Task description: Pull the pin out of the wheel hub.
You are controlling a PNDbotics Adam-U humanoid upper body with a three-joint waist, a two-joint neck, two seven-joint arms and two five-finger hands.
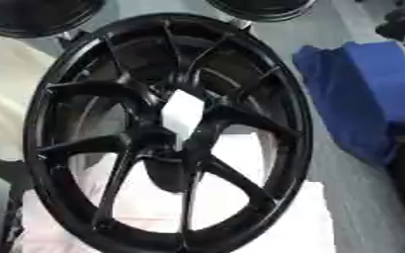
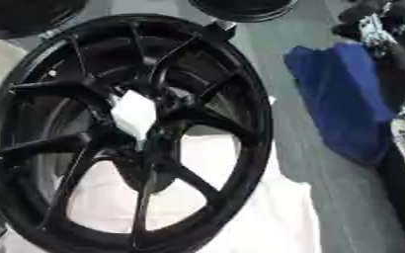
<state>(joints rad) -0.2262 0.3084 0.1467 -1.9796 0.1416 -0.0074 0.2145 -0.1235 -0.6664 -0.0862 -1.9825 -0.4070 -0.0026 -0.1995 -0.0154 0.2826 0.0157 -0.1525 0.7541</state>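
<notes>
Your right arm sits along the right edge by the blue cloth; hand state: can't tell.

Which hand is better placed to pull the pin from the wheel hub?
Right, probably: the right arm shows along the right edge, beside the blue cloth; no left hand is in view. The white pin sits exposed at the hub.

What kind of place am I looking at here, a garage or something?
Probably a workshop or a wheel plant's work floor. A big black wheel stands upright with a white piece at its hub, more dark rims sit behind it, and a blue cloth lies on the grey floor.
</notes>
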